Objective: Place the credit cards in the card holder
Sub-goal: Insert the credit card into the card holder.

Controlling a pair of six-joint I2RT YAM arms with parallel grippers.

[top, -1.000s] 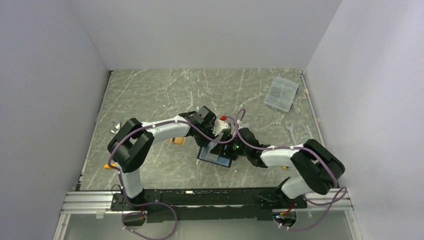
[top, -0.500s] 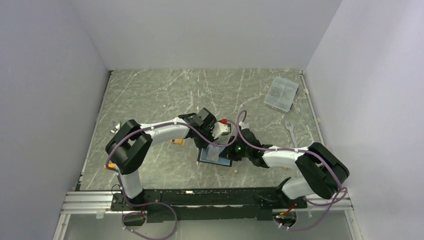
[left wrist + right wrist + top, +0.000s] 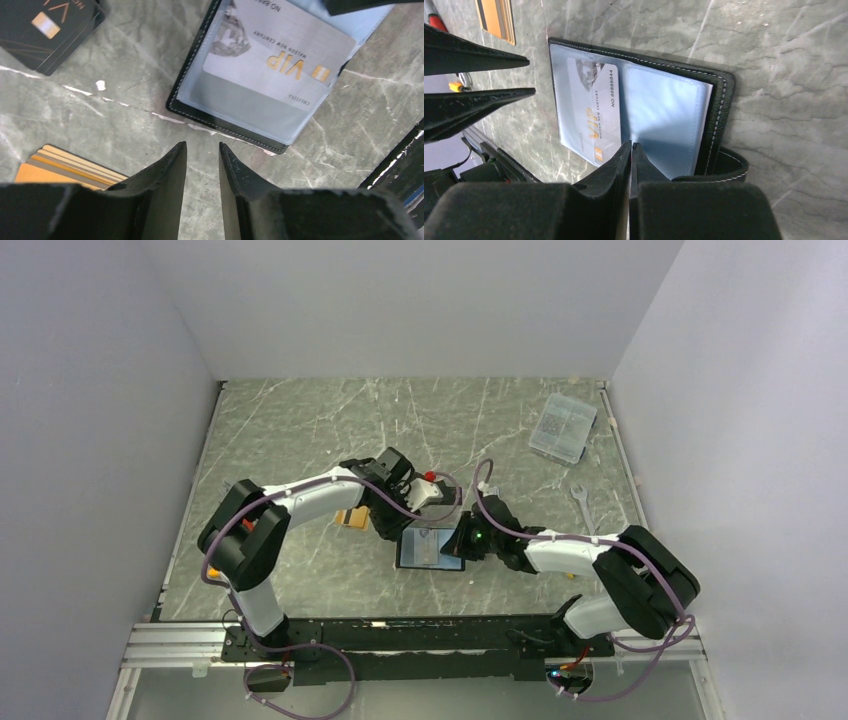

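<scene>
The card holder [image 3: 432, 558] [image 3: 235, 131] [image 3: 719, 100] lies open on the table, light blue lining up. A silver-grey credit card [image 3: 280, 60] [image 3: 594, 107] sits in its clear left pocket. My left gripper [image 3: 202, 146] [image 3: 390, 528] hovers open and empty just short of the holder's edge. A stack of black cards [image 3: 45, 30] lies beyond it, and an orange-gold card [image 3: 60, 167] [image 3: 350, 518] [image 3: 496, 17] beside it. My right gripper [image 3: 630, 145] [image 3: 458, 544] is shut at the holder's near edge, pinching the blue inner leaf at the fold.
A clear plastic box [image 3: 562, 427] sits at the back right, with a wrench [image 3: 581, 502] near the right edge. A small metal part [image 3: 228, 493] and an orange item [image 3: 218, 571] lie at the left edge. My left fingers [image 3: 474, 102] reach close to the holder's left side.
My left gripper opened and drew back to the left, leaving the silver card in the holder. My right gripper closed at the holder's near edge.
</scene>
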